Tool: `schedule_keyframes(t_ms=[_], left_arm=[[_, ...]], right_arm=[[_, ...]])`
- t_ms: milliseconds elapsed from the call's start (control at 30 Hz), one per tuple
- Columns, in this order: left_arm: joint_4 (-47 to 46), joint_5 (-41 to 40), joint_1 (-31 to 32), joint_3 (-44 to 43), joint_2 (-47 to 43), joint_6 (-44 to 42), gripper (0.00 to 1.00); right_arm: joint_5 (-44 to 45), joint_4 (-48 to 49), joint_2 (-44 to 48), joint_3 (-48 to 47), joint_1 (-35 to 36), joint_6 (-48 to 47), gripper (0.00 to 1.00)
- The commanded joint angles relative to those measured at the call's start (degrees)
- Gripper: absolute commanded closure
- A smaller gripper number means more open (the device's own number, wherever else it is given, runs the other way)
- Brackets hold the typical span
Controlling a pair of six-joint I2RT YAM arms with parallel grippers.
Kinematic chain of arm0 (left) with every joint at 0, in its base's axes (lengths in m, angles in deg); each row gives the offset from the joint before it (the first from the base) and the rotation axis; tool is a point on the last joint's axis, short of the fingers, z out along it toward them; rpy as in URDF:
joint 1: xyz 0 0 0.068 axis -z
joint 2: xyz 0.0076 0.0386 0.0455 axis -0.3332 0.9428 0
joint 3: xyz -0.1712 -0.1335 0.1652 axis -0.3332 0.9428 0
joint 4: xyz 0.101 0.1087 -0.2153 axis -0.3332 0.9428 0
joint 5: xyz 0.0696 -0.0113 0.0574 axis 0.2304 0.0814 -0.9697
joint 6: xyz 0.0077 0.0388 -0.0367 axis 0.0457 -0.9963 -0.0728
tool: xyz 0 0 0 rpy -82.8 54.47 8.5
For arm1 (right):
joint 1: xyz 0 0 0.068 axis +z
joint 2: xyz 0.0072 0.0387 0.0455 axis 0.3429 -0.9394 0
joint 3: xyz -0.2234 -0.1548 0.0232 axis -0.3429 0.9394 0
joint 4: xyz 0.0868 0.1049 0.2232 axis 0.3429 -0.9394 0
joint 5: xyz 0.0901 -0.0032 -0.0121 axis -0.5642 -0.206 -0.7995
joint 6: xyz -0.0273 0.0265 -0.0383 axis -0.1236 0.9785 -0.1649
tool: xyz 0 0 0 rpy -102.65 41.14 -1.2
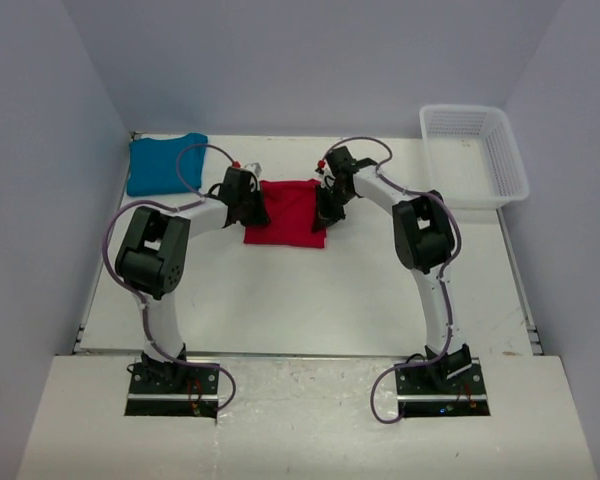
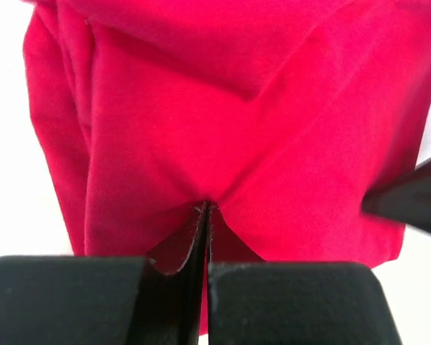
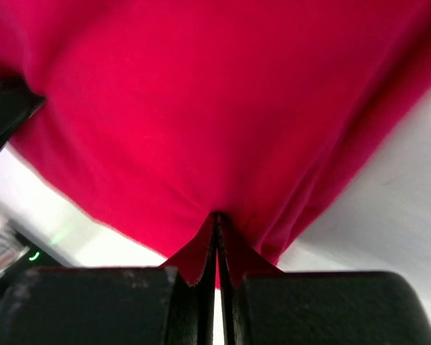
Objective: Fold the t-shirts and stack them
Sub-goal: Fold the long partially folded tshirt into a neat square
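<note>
The red t-shirt (image 1: 288, 212) is a folded rectangle at the middle back of the table. My left gripper (image 1: 254, 207) is shut on its left edge, the cloth (image 2: 201, 129) pinched between the jaws. My right gripper (image 1: 325, 210) is shut on its right edge, the cloth (image 3: 201, 108) pinched the same way. The teal-blue t-shirt (image 1: 165, 163) lies folded at the back left corner, apart from both grippers.
A white mesh basket (image 1: 473, 155) stands at the back right. Grey walls close in the table at the back and both sides. The table's bare white top (image 1: 310, 300) stretches between the shirt and the arm bases.
</note>
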Motion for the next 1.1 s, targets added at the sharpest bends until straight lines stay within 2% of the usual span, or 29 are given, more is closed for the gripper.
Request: schedule_keyframes(t_ms=[0, 133, 267, 433, 633, 767, 900, 1067], left_arm=[[5.29, -3.34, 0.72, 1.18, -1.02, 1.56, 1.00], [4.33, -4.05, 2.22, 8.36, -3.83, 2.70, 1.00], [2.31, -4.30, 4.59, 15.85, -8.39, 4.46, 1.00], [-1.64, -4.40, 9.07, 29.27, -18.41, 8.68, 1.00], [-2.00, -5.71, 14.78, 40.36, -31.50, 13.51, 1.00], [-0.16, -7.38, 17.77, 41.97, -40.80, 15.19, 1.00], [3.71, -9.85, 18.13, 38.47, -46.27, 13.44, 1.00], [9.50, -14.32, 18.13, 30.73, -44.89, 9.66, 1.00]], right_arm=[[-0.83, 4.73, 5.17, 8.59, 0.60, 3.65, 1.00], [-0.84, 11.43, 12.89, 23.68, 1.30, 7.34, 1.00], [0.13, 14.33, 17.82, 32.75, 2.53, 7.96, 1.00], [1.02, 18.90, 24.68, 44.10, 3.94, 9.02, 1.00], [3.83, 21.98, 37.51, 58.77, 6.13, 10.16, 1.00], [5.84, 20.41, 45.60, 61.78, 9.03, 10.25, 1.00], [9.10, 17.07, 52.28, 60.56, 10.97, 9.81, 1.00], [10.51, 13.73, 54.67, 53.71, 11.06, 7.71, 1.00]])
